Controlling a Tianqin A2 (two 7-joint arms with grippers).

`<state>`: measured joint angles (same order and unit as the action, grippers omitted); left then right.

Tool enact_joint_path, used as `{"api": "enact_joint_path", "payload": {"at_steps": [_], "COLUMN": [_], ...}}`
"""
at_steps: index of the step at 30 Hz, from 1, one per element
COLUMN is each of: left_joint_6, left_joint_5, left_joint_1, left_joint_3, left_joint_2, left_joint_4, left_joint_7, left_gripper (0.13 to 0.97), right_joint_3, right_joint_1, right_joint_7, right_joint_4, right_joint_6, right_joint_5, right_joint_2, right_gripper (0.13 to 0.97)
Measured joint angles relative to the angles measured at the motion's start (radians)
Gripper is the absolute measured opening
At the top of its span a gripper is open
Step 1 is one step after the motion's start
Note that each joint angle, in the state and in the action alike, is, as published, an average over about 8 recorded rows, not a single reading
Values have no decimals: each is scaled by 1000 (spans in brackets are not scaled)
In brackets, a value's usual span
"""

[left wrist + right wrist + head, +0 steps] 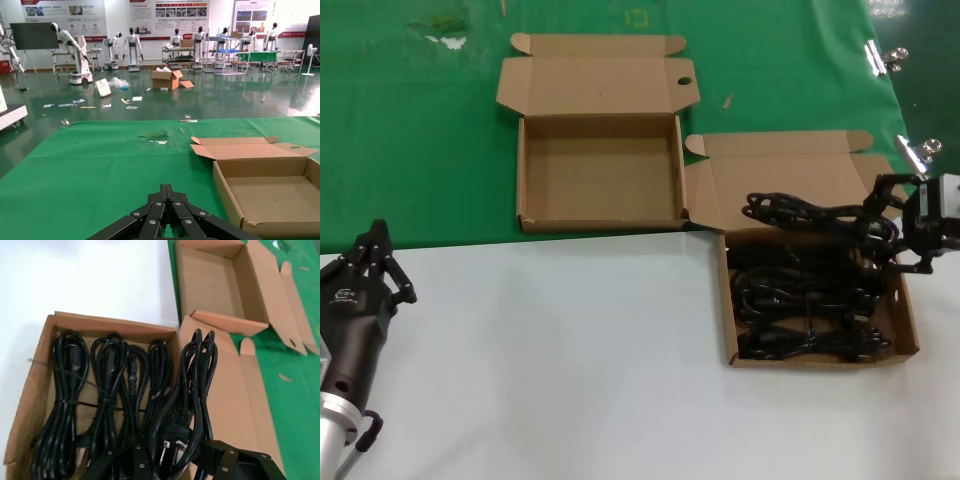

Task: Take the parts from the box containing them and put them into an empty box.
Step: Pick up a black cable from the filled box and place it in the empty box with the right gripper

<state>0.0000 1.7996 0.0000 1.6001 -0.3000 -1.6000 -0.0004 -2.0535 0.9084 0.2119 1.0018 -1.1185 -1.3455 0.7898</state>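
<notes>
L gripper [378, 262] idle near-left, jaws closed. R gripper [898, 232] clamped cord [800, 212] at plug end; light, floppy, prob. dangles.

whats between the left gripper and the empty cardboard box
Nothing: in the head view only bare white tabletop and green mat separate the left gripper from the empty shallow brown cardboard box.

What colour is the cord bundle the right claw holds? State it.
Black; the cord bundle in the right claw shows best in the right wrist view.
</notes>
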Motion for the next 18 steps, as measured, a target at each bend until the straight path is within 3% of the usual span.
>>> {"api": "enact_joint_path", "payload": {"at_steps": [10,18], "left_joint_6": [0,0], "left_joint_5": [0,0], "left_joint_1": [0,0], "left_joint_3": [0,0], "left_joint_2": [0,0], "left_joint_4": [0,0], "left_joint_7": [0,0], "left_gripper": [140,140], "right_joint_3": [3,7], "right_joint_1": [46,78], "right_joint_7": [25,137], "right_joint_4": [4,-31], "right_joint_6": [28,93], "right_joint_5": [2,-17], "right_joint_2": [-43,-121], "right_gripper": [185,185]}}
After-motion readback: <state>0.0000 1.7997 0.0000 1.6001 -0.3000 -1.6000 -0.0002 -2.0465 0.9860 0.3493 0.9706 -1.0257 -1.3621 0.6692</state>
